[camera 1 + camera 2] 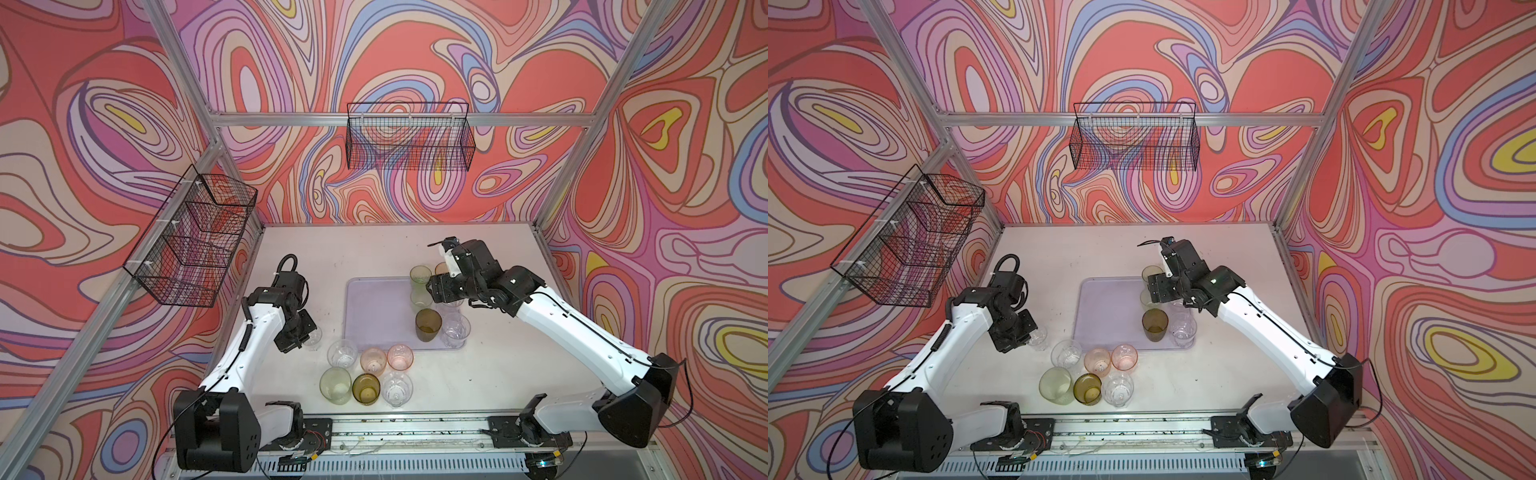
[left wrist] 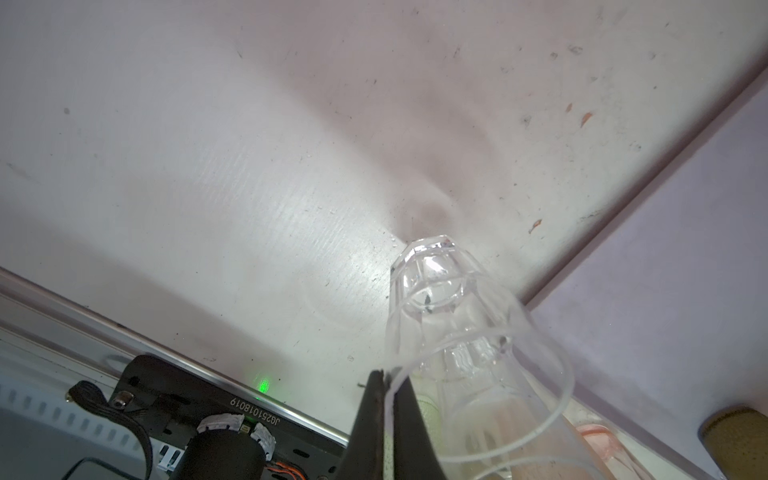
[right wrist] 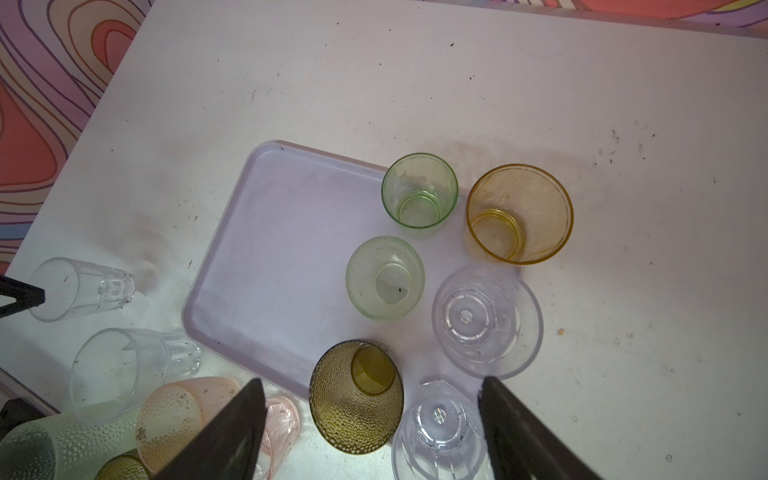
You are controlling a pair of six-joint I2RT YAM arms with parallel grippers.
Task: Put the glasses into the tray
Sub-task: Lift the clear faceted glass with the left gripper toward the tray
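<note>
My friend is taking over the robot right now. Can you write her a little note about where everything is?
Left gripper: fingers shut on the rim of a clear glass standing on the table, left of the tray.
Right gripper: open, holding nothing, above the tray's right side.
Done: six glasses stand along the tray's right side. The amber one sits at the far corner; I cannot tell if it is fully inside.
Left: the pinched glass, plus six more clustered on the table in front of the tray.
</note>
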